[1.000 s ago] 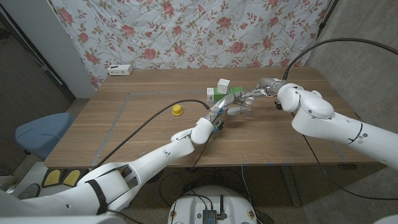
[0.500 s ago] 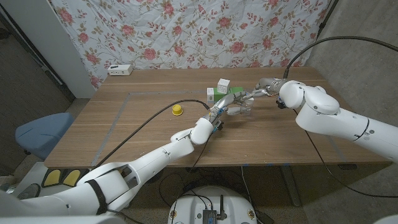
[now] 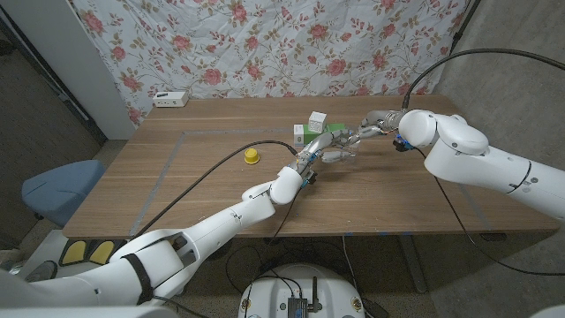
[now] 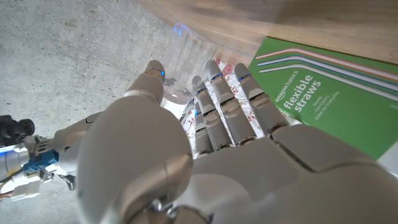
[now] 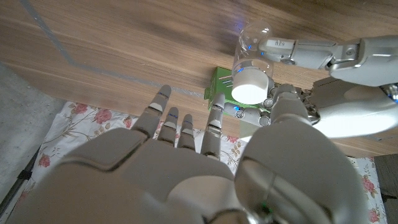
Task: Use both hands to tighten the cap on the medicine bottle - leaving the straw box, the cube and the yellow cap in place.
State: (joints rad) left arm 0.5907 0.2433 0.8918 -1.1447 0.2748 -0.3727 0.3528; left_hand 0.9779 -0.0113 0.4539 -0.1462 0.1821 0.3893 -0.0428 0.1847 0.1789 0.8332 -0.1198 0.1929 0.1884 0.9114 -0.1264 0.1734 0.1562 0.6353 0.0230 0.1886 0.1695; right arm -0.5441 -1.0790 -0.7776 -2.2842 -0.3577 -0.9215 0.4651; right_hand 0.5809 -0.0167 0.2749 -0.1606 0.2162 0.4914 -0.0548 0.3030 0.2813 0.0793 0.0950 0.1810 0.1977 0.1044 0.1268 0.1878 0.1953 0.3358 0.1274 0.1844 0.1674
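Medicine bottle point(image 5: 249, 59) is gripped by left hand point(image 3: 323, 155), fingers clamped round it, just beside straw box point(image 4: 323, 99). Right hand point(image 5: 205, 168) is held w/ fingers apart near white cap point(image 5: 250, 86).

1. Left arm stretches diagonally over the table; its left hand point(image 3: 320, 156) has fingers point(image 4: 227, 109) wrapped round the bottle point(image 5: 249, 59).
2. Right arm bends in from the side; the right hand point(image 3: 364, 131) has straight, spread fingers point(image 5: 163, 115) by the cap point(image 5: 251, 85).
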